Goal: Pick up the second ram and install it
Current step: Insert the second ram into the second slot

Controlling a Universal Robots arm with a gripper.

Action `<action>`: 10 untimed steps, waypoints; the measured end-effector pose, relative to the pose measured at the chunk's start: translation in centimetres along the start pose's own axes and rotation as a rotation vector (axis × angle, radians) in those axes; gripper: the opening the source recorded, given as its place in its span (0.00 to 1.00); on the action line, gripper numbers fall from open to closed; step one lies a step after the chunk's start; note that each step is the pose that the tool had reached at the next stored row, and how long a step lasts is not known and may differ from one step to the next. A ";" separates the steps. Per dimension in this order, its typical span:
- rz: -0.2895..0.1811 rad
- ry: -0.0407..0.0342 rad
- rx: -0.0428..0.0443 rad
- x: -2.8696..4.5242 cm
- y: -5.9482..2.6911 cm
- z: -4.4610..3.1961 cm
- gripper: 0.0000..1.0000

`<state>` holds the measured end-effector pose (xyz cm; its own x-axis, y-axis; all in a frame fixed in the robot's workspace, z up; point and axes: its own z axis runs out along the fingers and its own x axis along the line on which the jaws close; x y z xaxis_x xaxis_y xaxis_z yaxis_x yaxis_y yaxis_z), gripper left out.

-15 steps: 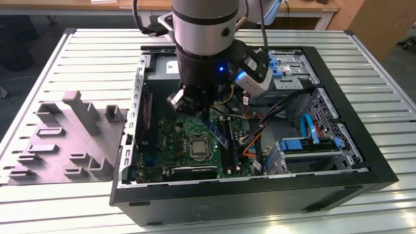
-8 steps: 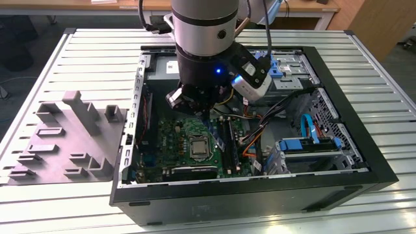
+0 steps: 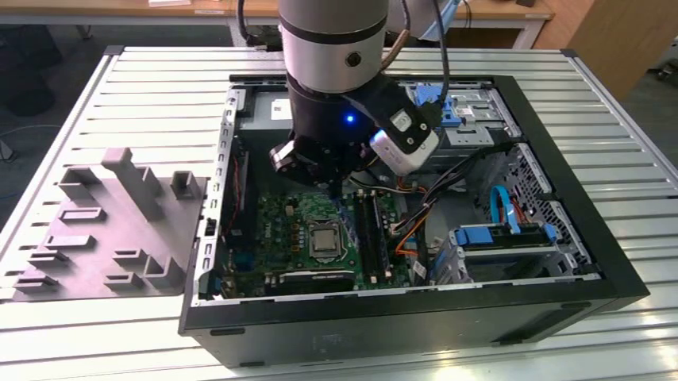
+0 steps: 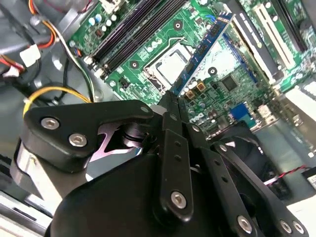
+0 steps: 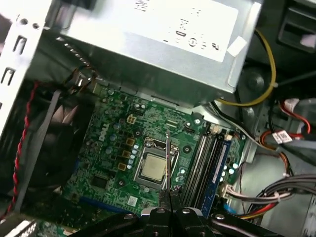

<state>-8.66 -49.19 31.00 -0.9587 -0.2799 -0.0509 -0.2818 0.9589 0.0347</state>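
In the exterior view my gripper [image 3: 337, 184] hangs in the middle of the frame, inside the open computer case [image 3: 593, 270] and over the green motherboard [image 3: 281, 226]. The second ram [image 3: 341, 205] shows as a thin bluish sliver pointing down from my fingertips, between the processor socket [image 3: 323, 238] and the long black slots [image 3: 369, 226]. I cannot tell whether its lower end touches the board. A gray fixture [image 3: 106, 230] sits on the slatted table [image 3: 593, 79] toward the exterior view's left.

In the second wrist view my fingers [image 4: 170, 128] are clenched on one end of the second ram [image 4: 205, 47]. The stick runs straight out from the gripper [image 4: 174, 96], its dark blue-green board and small chips facing the camera. It passes just beside the processor socket [image 4: 170, 64], and the socket lies between it and the long black slots [image 4: 126, 34].

In the first wrist view I see the second ram [image 5: 168, 158] edge-on, a thin line rising from the gripper [image 5: 168, 197] and crossing the processor socket [image 5: 150, 167] along the side nearest the long black slots [image 5: 200, 163]. A blue strip [image 5: 219, 165] runs along the slot farthest from the socket.
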 end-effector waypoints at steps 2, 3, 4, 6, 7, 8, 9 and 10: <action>0.037 -0.0013 0.0019 0.00 0.00 0.04 0.12; 0.055 -0.0019 0.0028 0.01 0.00 0.06 0.12; 0.073 -0.0025 0.0037 0.00 0.00 0.08 0.12; 0.109 -0.0038 0.0055 0.01 0.00 0.12 0.12; 0.127 -0.0044 0.0065 0.01 -0.01 0.14 0.12; 0.145 -0.0050 0.0074 0.01 -0.01 0.16 0.12; 0.164 -0.0057 0.0084 0.01 -0.01 0.18 0.12; 0.182 -0.0064 0.0093 0.01 -0.01 0.20 0.12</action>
<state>-8.65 -49.19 30.80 -0.9936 -0.1011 -0.0510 -0.1030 0.9941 0.0347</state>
